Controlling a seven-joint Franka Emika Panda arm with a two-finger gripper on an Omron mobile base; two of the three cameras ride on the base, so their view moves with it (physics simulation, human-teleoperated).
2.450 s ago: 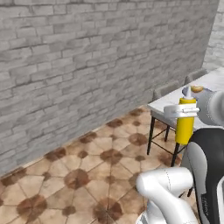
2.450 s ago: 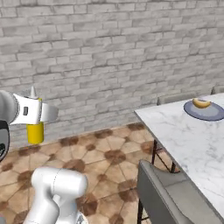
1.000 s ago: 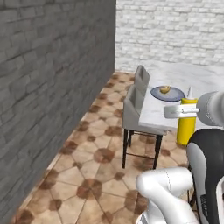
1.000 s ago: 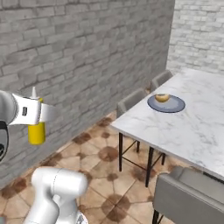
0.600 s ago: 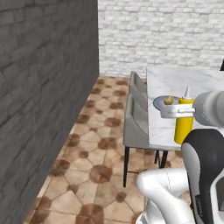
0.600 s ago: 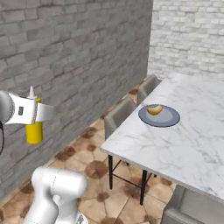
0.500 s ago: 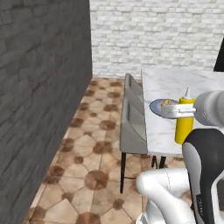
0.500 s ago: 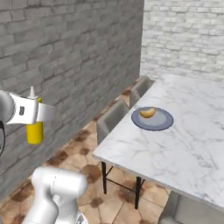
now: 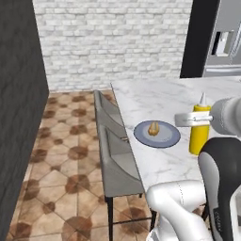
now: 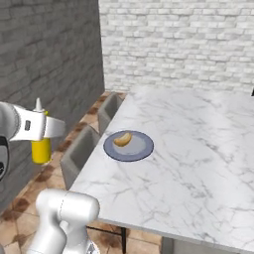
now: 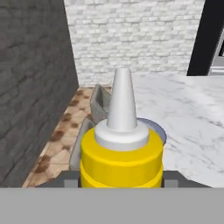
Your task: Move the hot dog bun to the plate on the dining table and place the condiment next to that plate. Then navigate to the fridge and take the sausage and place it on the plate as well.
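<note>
Yellow condiment [image 9: 199, 132], upright in my pincer [image 9: 195, 119], clamped about its upper body so the nozzle stays up for setting down; hot dog bun [image 10: 122, 138] on plate [image 10: 141, 148]; plate near edge of dining table [image 10: 198, 149]; bottle carried clear of table.

Golden-tan hot dog bun [image 9: 153, 128] lying on blue-grey plate [image 9: 168, 139] nr edge of white marble bench [image 10: 198, 149], yellow condiment [image 9: 199, 132] w/ pale nozzle upright, held off bench, fridge [image 9: 225, 37] at far end
</note>
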